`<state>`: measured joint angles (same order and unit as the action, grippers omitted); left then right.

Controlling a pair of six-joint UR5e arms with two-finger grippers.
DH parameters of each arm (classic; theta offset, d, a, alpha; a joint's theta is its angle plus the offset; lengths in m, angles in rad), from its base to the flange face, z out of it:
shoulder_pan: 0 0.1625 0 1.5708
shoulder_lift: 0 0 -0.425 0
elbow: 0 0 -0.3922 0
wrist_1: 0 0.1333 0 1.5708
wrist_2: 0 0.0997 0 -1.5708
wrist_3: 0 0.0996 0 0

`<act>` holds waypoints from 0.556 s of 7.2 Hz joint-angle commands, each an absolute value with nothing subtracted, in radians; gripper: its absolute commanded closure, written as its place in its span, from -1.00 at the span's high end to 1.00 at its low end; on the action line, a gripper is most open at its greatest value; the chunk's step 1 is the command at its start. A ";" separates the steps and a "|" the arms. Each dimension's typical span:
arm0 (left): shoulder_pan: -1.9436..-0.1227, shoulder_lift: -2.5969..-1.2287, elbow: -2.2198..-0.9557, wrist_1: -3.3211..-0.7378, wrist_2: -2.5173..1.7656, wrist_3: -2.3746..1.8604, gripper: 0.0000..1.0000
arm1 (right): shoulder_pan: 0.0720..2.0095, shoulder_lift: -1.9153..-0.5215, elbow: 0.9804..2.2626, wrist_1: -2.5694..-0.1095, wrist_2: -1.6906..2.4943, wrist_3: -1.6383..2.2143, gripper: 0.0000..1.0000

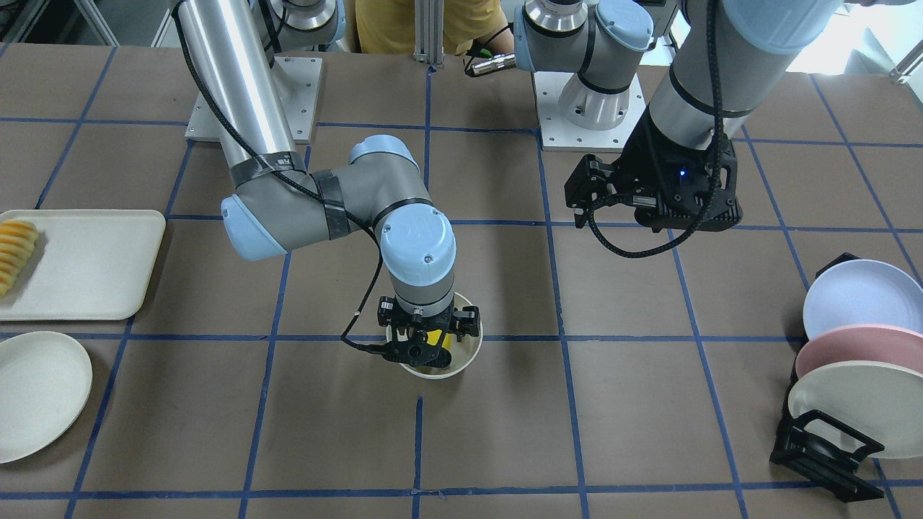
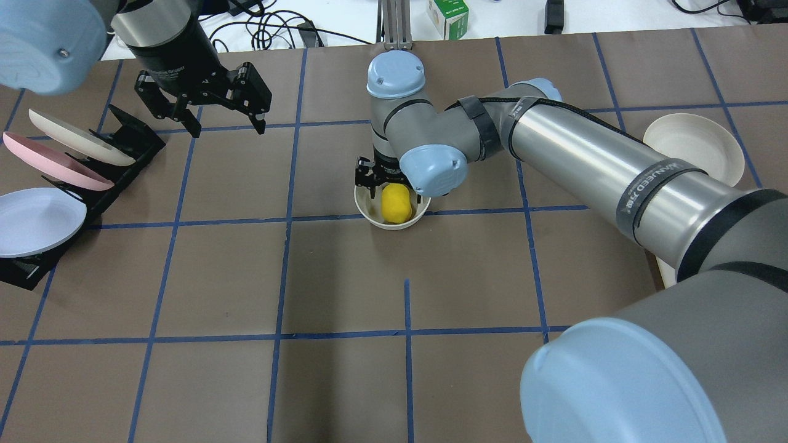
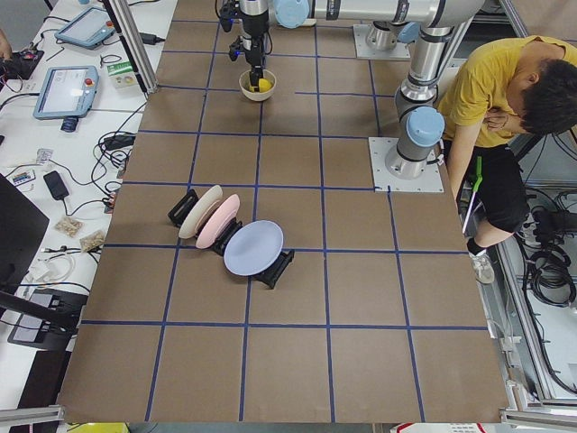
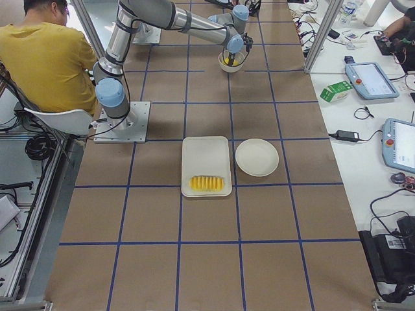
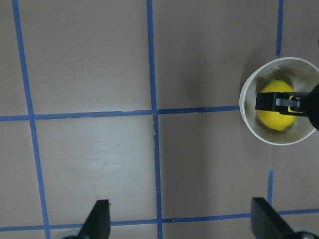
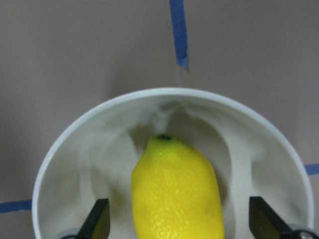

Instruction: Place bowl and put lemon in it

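The off-white bowl [image 1: 465,360] stands upright on the table near its middle, with the yellow lemon [image 1: 439,339] lying inside it. My right gripper [image 1: 425,344] points straight down into the bowl. In the right wrist view its fingers [image 6: 97,224] stand wide open on either side of the lemon [image 6: 177,194], apart from it, inside the bowl's rim [image 6: 164,93]. The overhead view shows the lemon [image 2: 396,204] in the bowl [image 2: 394,224] below my right gripper [image 2: 385,184]. My left gripper [image 2: 228,126] is open and empty, high above the table near the plate rack.
A black rack [image 2: 117,154] with blue, pink and cream plates stands on my left side. On my right are a cream tray [image 1: 94,267] with sliced yellow-orange food [image 1: 14,252] and a flat off-white plate [image 1: 40,393]. A person in yellow [image 3: 505,99] sits behind the robot.
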<state>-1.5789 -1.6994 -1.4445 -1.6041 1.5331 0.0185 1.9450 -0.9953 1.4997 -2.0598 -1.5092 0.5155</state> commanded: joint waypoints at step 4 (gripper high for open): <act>-1.585 -1.701 -1.447 -1.598 1.540 0.012 1.00 | 1.731 -1.279 1.506 -1.863 -1.534 0.334 1.00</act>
